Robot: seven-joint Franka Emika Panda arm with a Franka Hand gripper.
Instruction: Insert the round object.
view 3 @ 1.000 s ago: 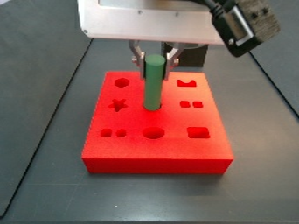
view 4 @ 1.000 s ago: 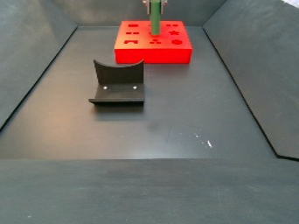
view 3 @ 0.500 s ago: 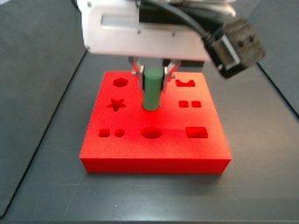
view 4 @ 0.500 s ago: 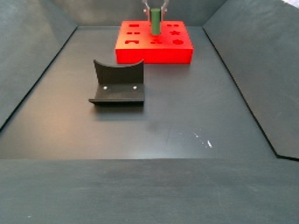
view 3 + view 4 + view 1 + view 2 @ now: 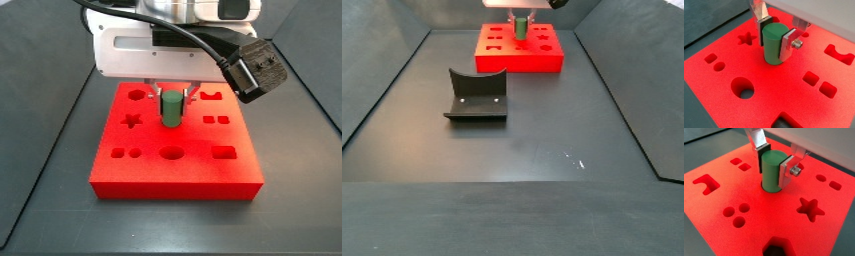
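The peg [image 5: 173,109] now shows far less of its length above the block [image 5: 147,172] than a second ago — it has sunk into the centre hole while the gripper [image 5: 777,36] came down with it. In both wrist views the silver fingers [image 5: 791,169] clamp the peg's upper part, jaws narrow and closed on it, its base below the red surface. I judge the insertion well under way, not yet finished, since much of the peg stands proud.

Room is ample: the star hole [image 5: 810,208], round hole [image 5: 745,89] and square pair [image 5: 818,83] lie apart from the peg. The fingers sit near the block's top — little descent left before contact. The holder [image 5: 476,95] stands well apart on the floor.
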